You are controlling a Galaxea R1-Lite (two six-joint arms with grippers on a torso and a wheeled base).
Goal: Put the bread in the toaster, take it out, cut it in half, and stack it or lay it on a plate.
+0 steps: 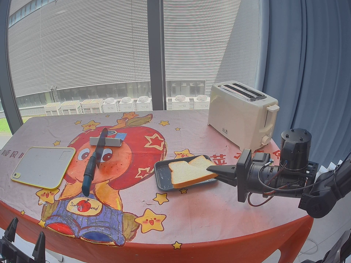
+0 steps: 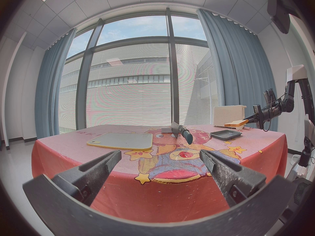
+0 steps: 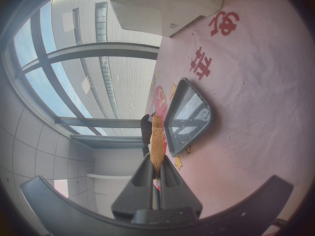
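Here's the right gripper (image 1: 215, 172), clamped narrow on one edge of the bread (image 1: 188, 172), and the slice hangs out flat from the fingertips, lifted clear above the dark tray (image 1: 162, 176); from the wrist you can see the tray (image 3: 188, 115) holds only crumbs underneath it. The toaster (image 1: 241, 114) stands just behind and to the right, slots facing up. Over on the other side, the left gripper (image 2: 160, 153) sits spread wide and holding nothing, low off the near edge of the table (image 1: 219, 216), well away from the knife (image 1: 91, 161) and the cutting board (image 1: 44, 165). Now the tricky part, as I judge it: the grip is only a pinch on a soft edge, so a quick swing could let the slice droop, tear or slip free. It also lies flat and must go in on edge, so a poor turn or a slightly off line could jam it on the slot rim, crumple it, or nudge the toaster backward
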